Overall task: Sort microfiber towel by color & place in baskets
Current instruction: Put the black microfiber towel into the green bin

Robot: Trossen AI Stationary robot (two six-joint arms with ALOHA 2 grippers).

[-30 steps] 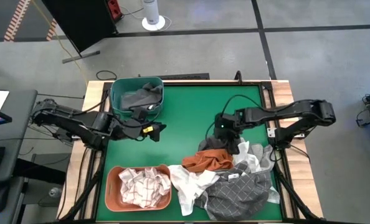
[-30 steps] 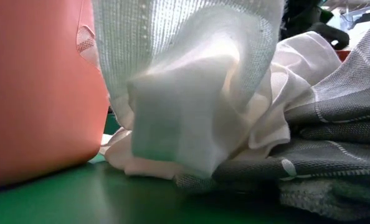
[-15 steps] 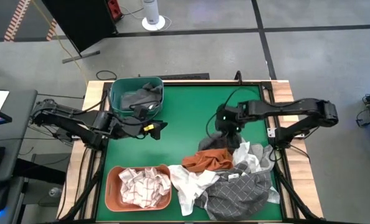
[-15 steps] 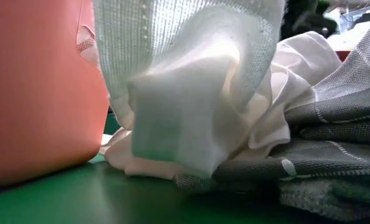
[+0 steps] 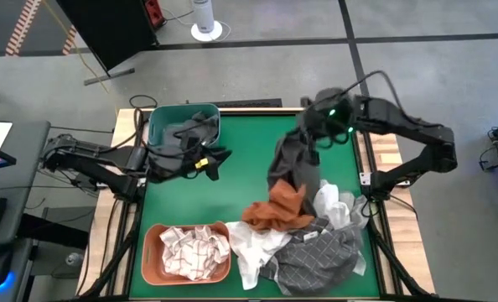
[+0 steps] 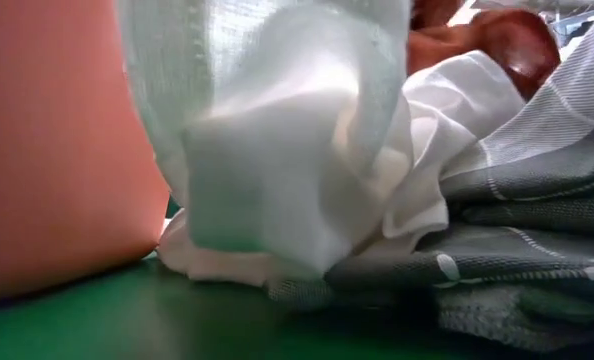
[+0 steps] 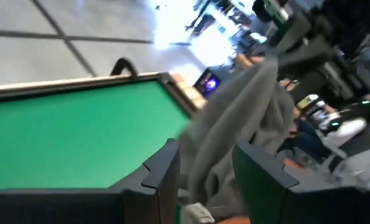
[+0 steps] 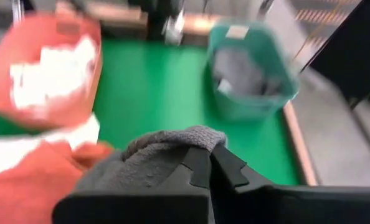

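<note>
Nubbly dark grey towel (image 5: 289, 159), a long limp fold, clenched in the right gripper (image 5: 309, 134) above rumpled cloths.

In the low view a white towel (image 6: 277, 140) close to the lens fills the middle and hides the worktop behind it; the orange basket (image 6: 57, 150) is cut off at nine o'clock. From above, the grey towel (image 5: 289, 164) covers the right hand's fingertips, and the heap buries its lower towels.

right hand (image 5: 308, 137) lifting dark grey towel (image 5: 287, 161) above pile, left hand (image 5: 209, 160) beside teal basket (image 5: 154, 127)
</note>
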